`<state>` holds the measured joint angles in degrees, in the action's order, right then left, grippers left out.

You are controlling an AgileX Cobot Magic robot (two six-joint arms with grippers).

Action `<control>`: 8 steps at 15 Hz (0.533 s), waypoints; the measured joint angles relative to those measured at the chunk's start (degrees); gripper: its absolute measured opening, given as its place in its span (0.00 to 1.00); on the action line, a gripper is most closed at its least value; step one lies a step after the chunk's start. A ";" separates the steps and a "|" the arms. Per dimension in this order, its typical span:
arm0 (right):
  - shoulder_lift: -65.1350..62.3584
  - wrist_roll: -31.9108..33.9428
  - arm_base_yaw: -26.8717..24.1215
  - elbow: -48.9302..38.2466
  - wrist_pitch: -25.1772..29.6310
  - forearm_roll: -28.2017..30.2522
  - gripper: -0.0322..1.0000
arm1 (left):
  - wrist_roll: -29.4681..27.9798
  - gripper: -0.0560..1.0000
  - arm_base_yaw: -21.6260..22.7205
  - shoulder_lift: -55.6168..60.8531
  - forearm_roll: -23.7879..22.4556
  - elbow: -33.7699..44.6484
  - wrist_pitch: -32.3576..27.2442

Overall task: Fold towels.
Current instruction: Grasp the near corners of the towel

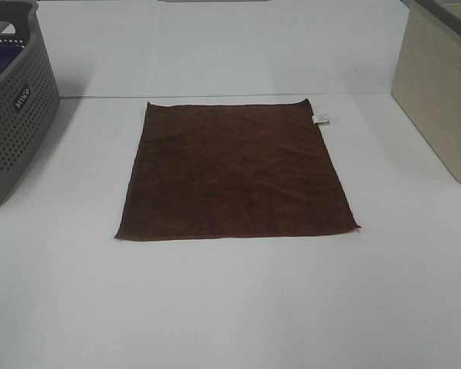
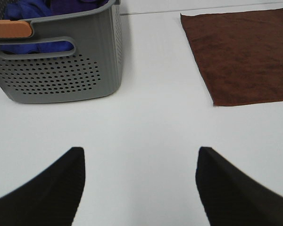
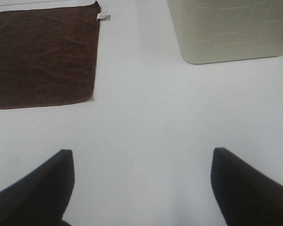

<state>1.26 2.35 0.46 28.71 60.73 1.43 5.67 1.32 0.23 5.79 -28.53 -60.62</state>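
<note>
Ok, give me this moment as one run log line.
step: fold not begun | towel: flat, unfolded | left claw: open, empty, off towel | right claw: open, empty, off towel | basket: left of towel

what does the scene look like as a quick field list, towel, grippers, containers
towel: dark brown towel, flat and unfolded on the white table
tag: white tag at its far right corner
left gripper: open, empty, apart from the towel
right gripper: open, empty, apart from the towel
left of towel: grey basket holding purple cloth
right of towel: beige bin
</note>
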 joint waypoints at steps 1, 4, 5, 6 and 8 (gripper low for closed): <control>0.00 0.00 0.00 0.00 0.00 0.00 0.77 | 0.00 0.66 0.00 0.00 0.00 0.00 0.00; 0.00 0.00 0.00 0.00 0.00 0.00 0.77 | 0.00 0.66 0.00 0.00 0.00 0.00 0.00; 0.00 0.00 0.00 0.00 0.00 0.00 0.77 | 0.00 0.66 0.00 0.00 0.00 0.00 0.00; 0.00 0.00 0.00 0.00 0.00 0.00 0.77 | 0.00 0.66 0.00 0.00 0.00 0.00 0.00; 0.00 0.00 0.00 0.00 0.00 0.00 0.77 | 0.00 0.66 0.00 0.00 0.00 0.00 0.00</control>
<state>1.26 2.35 0.46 28.71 60.73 1.43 5.67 1.32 0.23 5.79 -28.53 -60.62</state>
